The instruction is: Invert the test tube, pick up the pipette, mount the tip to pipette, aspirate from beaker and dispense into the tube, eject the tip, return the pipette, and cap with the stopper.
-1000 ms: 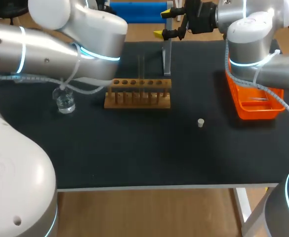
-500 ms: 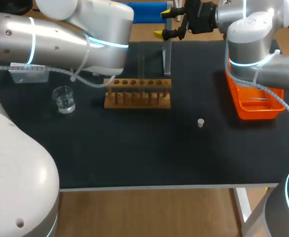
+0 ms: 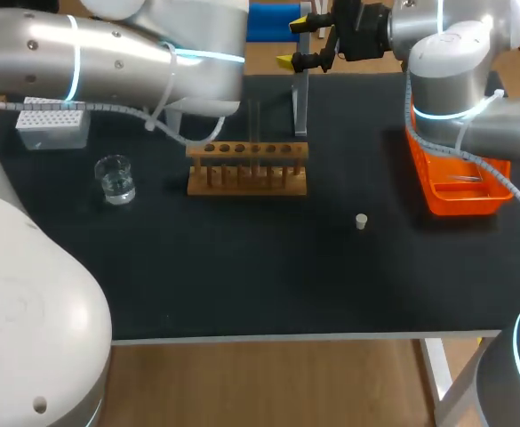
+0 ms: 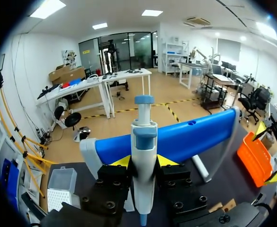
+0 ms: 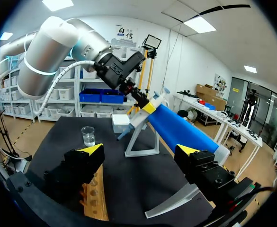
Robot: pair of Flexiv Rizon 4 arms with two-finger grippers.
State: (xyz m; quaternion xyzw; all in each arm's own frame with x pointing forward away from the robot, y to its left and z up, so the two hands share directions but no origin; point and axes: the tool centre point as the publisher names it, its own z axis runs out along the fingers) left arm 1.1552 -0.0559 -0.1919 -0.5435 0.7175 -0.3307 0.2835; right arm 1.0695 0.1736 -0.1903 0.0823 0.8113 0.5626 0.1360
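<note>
My left gripper (image 4: 144,161) is shut on the white and blue pipette (image 4: 144,139), which stands upright between its yellow tips. From the right wrist, that left gripper (image 5: 145,108) hangs with the pipette (image 5: 139,115) above the table's far side, over the white pipette stand (image 5: 140,142). In the head view my left arm (image 3: 108,53) hides its own gripper. A clear test tube (image 3: 253,133) stands in the wooden rack (image 3: 248,166). The beaker (image 3: 116,178) and tip box (image 3: 53,124) sit at the left. The small stopper (image 3: 361,221) lies right of centre. My right gripper (image 3: 317,40) stands open at the back, holding nothing.
An orange tray (image 3: 460,182) sits at the right edge under my right arm. The pipette stand (image 3: 300,98) rises behind the rack. My right gripper (image 5: 140,156) hangs wide apart over the rack (image 5: 94,198), with the beaker (image 5: 87,135) and tip box (image 5: 120,124) beyond.
My left arm has swung up and toward the back, uncovering the beaker and the tip box. The right arm has not moved.
</note>
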